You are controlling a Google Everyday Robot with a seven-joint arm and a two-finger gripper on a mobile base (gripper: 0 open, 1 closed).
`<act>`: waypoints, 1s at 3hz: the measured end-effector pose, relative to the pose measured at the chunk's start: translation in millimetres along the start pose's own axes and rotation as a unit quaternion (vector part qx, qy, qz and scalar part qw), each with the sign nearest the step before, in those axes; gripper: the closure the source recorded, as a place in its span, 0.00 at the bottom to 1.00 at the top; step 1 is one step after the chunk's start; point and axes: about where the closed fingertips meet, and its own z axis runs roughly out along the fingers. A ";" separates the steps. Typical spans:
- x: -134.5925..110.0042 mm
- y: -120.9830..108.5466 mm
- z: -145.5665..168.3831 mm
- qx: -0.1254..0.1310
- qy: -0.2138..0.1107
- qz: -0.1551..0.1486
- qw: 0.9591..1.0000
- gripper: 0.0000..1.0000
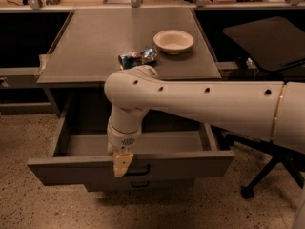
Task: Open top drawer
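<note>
The top drawer is the wide grey drawer under the desk top. It stands pulled far out, and its bare grey inside shows. Its small black pull handle is at the middle of the front. My gripper hangs down from the white arm over the front edge of the drawer. It is right against the left end of the handle. The wrist hides part of the drawer's front rim.
A cream bowl and a crumpled snack bag lie on the grey desk top. A narrower drawer sticks out slightly below the top one. A black office chair stands at the right, its wheel on the speckled floor.
</note>
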 end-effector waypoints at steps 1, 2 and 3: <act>-0.4 0.1 -1.4 0.000 0.000 0.000 1.000 0.31; 0.8 27.5 -29.1 0.050 -0.009 0.015 0.999 0.05; -0.5 27.1 -63.4 0.106 -0.008 0.002 0.994 0.00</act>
